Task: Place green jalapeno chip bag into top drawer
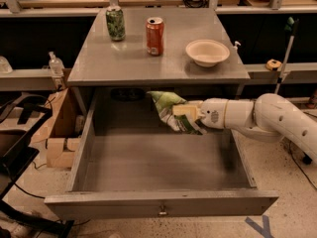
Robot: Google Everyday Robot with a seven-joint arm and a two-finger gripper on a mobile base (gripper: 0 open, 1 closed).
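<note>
— Where is the green jalapeno chip bag [166,102]?

— In my gripper [179,115]. My fingers [186,110] are opening on its crumpled lower half, one pale pad lying flat across the darker panel with the white lettering. The light-green top sticks out up and to the left of my grasp.

— And where does that put it against the top drawer [158,203]?

— The drawer is pulled wide open and the bag hangs over its rear half, right of centre, just below the front edge of the table [99,63]. I cannot tell whether the bag's lowest corner touches the grey floor of the drawer. The drawer's flat front panel faces the camera, with the small metal knob [162,212] at its middle.

— How do you come in?

— My white arm [267,118] reaches in from the right, nearly level, crossing above the drawer's right wall.

— What sits on the table top?

— A green-patterned can [115,23] at the back left, a red can [154,35] just right of it, both upright, and a pale bowl [207,52] farther right. All three are well apart from the bag.

— Anything around the table?

— A cardboard box [59,133] stands beside the drawer's left wall, a spray bottle [55,63] on a shelf above it, and strips of blue tape [262,226] mark the floor at lower right.
</note>
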